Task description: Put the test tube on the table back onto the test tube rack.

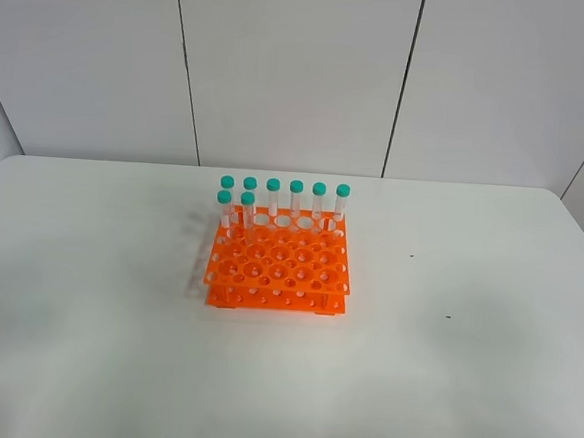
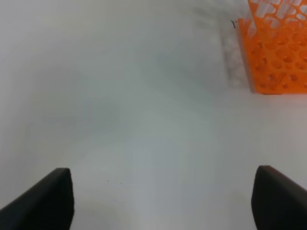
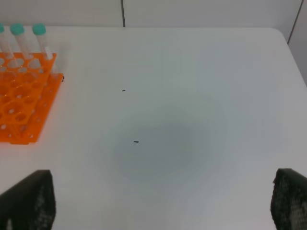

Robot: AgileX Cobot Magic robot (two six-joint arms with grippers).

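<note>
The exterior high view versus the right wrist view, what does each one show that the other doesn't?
Only the exterior high view shows the whole test tube rack with all eight teal-capped tubes standing in it, and no arms. Only the right wrist view shows the open right pincer, its dark fingertips at the frame's corners. Both show the white table, the rack's orange grid and two small dark specks.

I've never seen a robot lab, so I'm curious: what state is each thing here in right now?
rack: standing flat on the table, most holes empty
racked tubes: upright, capped, at the rack's back
loose tube: none in view
left claw: open, empty
right claw: open, empty
</note>
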